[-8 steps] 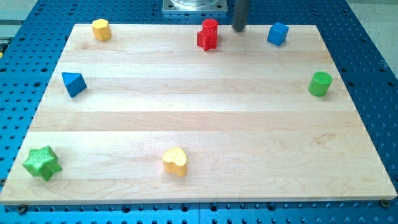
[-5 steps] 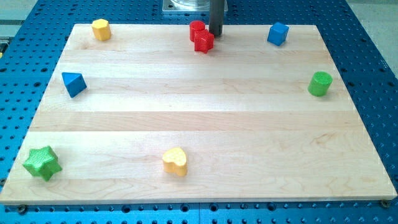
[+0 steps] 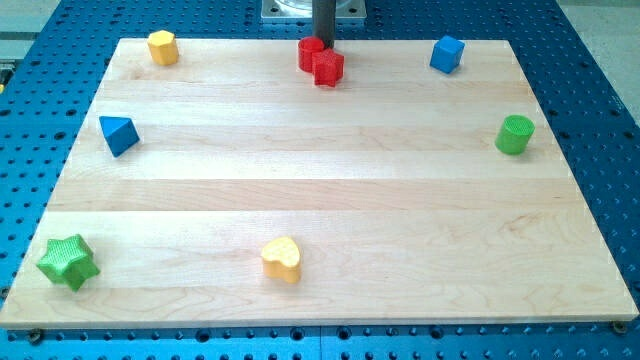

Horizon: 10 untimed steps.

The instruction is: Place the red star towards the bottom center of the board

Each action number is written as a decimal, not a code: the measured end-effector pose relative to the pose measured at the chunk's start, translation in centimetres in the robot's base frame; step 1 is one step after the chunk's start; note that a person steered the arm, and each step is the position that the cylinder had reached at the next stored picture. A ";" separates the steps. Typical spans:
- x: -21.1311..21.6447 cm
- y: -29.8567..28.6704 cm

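While the rod's upper length ran out of the view's top edge, my tip (image 3: 324, 45) stood at the far rim of the wooden worktop (image 3: 320, 200), touching the red pair of blocks at the board's 12 o'clock. No fingers existed on this arm to open or close; the rod held nothing and only pressed against the blocks. The red star (image 3: 328, 67) sat just below the tip, toward 6 o'clock of it, and touched a second red block (image 3: 310, 53) at its 10 o'clock; that block was a cylinder, partly masked by the star and the rod. Exactly where the tip met them could not be seen. The star lay at the top centre of the board, well apart from the bottom centre.

Around the board, a yellow block (image 3: 162, 47) sat at 11 o'clock, its shape unclear, a blue cube (image 3: 447, 54) at 1 o'clock, a green cylinder (image 3: 515, 134) at 3 o'clock, a blue triangular block (image 3: 118, 134) at 9 o'clock, a green star (image 3: 68, 262) at 8 o'clock and a yellow heart (image 3: 282, 259) near 6 o'clock. A grey metal base (image 3: 285, 10) was cut off at the view's top.
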<state>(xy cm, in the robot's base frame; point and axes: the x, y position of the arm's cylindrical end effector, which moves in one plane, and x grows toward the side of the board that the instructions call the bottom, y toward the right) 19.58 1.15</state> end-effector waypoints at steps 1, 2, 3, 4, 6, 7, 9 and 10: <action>-0.3 0.4; -0.2 1.1; -0.2 1.1; -0.4 1.0; 0.1 -1.5; 0.8 1.5; 2.1 -1.8; 7.2 2.0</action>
<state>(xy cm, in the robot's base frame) 26.73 3.17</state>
